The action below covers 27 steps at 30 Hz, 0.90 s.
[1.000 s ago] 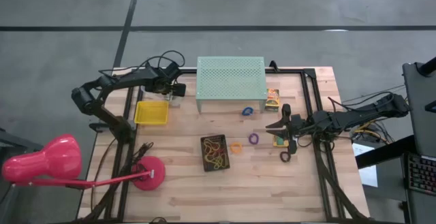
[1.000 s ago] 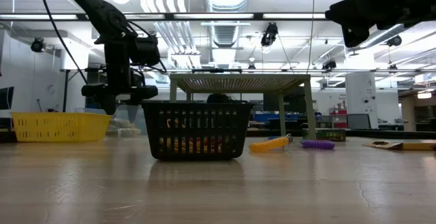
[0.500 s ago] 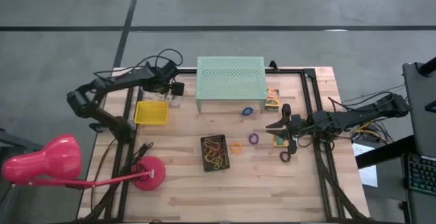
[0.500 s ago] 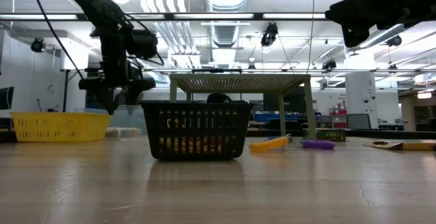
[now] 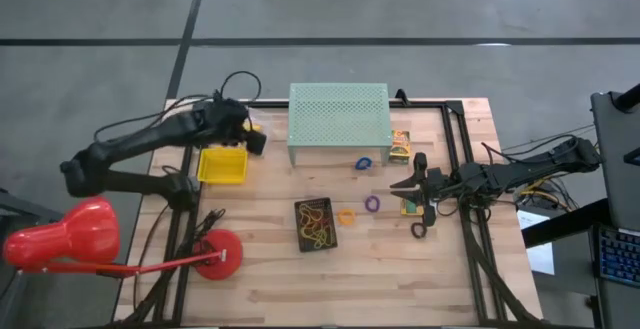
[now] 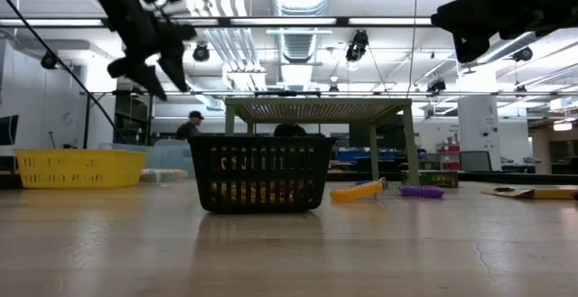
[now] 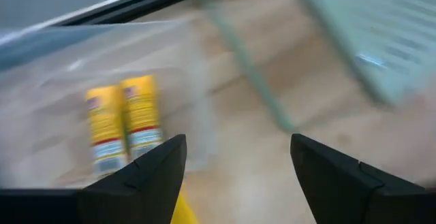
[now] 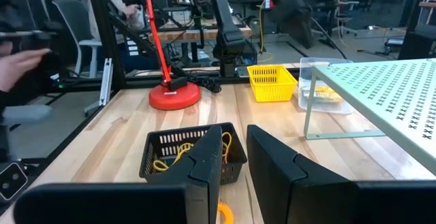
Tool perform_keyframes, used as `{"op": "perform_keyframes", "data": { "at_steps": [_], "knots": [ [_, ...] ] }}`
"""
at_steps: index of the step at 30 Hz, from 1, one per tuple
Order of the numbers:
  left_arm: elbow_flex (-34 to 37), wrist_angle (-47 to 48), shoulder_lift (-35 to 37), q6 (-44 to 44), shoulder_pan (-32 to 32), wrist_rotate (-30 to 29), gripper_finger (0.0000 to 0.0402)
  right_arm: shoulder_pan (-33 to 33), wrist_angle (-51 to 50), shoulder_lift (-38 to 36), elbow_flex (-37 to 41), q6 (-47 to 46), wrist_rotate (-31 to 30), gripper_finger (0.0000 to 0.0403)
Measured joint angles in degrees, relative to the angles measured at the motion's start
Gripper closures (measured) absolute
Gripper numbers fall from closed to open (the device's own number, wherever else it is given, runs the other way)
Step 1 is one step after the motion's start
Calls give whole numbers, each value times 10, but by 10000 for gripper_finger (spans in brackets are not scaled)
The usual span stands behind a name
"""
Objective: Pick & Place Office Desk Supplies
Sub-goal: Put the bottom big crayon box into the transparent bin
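Observation:
My left gripper [image 5: 250, 137] hangs open and empty above a clear tub [image 7: 102, 101] at the table's far left; two yellow printed boxes [image 7: 124, 125] lie in the tub. My right gripper [image 5: 400, 184] is level and slightly open with nothing between its fingers, above a yellow box [image 5: 410, 207]. On the wood lie a black basket [image 5: 315, 224] with rubber bands, an orange band [image 5: 347, 216], a purple band [image 5: 372, 204], a blue ring [image 5: 363, 163], a dark ring [image 5: 418, 230] and another yellow box [image 5: 400, 146].
A mint-green perforated stand [image 5: 338, 124] stands at the far middle and a yellow basket [image 5: 222, 165] beside the tub. A red lamp [image 5: 60, 234] has its base [image 5: 217, 257] at the near left. A person [image 8: 20, 47] shows beyond the table.
My left gripper has risen well above the clear tub and drawn back toward the table's left edge, tipping as it went; it has stayed open. The lamp head has not shifted.

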<state>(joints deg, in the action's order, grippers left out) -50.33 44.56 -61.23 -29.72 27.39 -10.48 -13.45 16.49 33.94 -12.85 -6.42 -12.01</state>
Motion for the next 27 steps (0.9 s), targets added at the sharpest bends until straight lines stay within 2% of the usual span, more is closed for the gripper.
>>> {"op": "perform_keyframes", "data": {
  "at_steps": [4,9,16,20,27],
  "knots": [
    [10,-21,37,34,-98,-13,131,0,0,0,0,0,0,335],
    [19,-81,53,49,-213,-74,133,0,0,0,0,0,0,335],
    [18,-178,56,167,-330,-94,134,0,0,0,0,0,0,335],
    [19,-215,69,226,-367,-105,139,0,0,0,0,0,0,335],
    [20,-222,112,264,-375,-126,154,0,0,0,0,0,0,335]
  ]
}}
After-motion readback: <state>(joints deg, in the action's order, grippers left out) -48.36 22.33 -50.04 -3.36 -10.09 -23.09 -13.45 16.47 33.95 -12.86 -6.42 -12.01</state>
